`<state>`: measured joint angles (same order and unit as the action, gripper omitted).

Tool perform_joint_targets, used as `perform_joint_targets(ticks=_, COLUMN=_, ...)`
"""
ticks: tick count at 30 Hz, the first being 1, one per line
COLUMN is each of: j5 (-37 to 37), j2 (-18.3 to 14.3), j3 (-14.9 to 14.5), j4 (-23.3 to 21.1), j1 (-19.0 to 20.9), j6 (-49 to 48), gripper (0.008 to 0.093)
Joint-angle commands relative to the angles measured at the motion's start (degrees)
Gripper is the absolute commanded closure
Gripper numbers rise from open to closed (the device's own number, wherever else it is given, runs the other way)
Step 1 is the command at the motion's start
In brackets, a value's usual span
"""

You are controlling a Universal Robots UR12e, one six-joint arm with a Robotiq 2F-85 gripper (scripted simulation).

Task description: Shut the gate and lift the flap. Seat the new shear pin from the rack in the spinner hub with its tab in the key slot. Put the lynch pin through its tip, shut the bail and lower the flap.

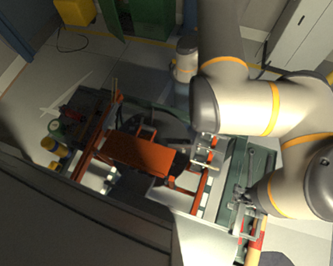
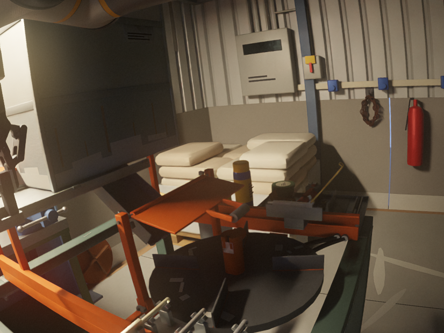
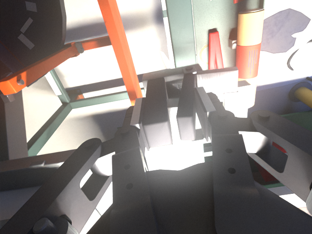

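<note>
The gate handle (image 3: 174,88), a grey bar at the edge of the pale hopper chute, sits between the fingers of my gripper (image 3: 174,83), which is closed on it low at the near end of the spreader frame (image 1: 242,206). The orange flap (image 2: 183,206) is still down over the dark spinner disc (image 2: 244,283). The orange spinner hub (image 2: 233,252) rises from the disc's middle. Shear pins rest in the rack (image 1: 204,157) at the disc's edge. The lynch pin is too small to pick out.
A yellow and red can (image 3: 248,42) stands beside a red wedge (image 3: 215,50) on the green bench beyond my fingers. An orange frame post (image 3: 121,50) runs close on their left. A big grey hopper (image 2: 86,96) fills the left side, and stacked sacks (image 2: 236,157) lie behind.
</note>
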<state>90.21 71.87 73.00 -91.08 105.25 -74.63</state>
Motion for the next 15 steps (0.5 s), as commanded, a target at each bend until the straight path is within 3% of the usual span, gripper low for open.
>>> perform_joint_targets(ticks=1, j5=-0.21, j2=-0.04, j3=-0.04, j4=-0.18, j1=0.12, j6=0.0, gripper=0.0629)
perform_joint_targets(ticks=15, j5=-0.21, j2=-0.04, j3=-0.04, j4=-0.18, j1=0.12, j6=0.0, gripper=0.0909)
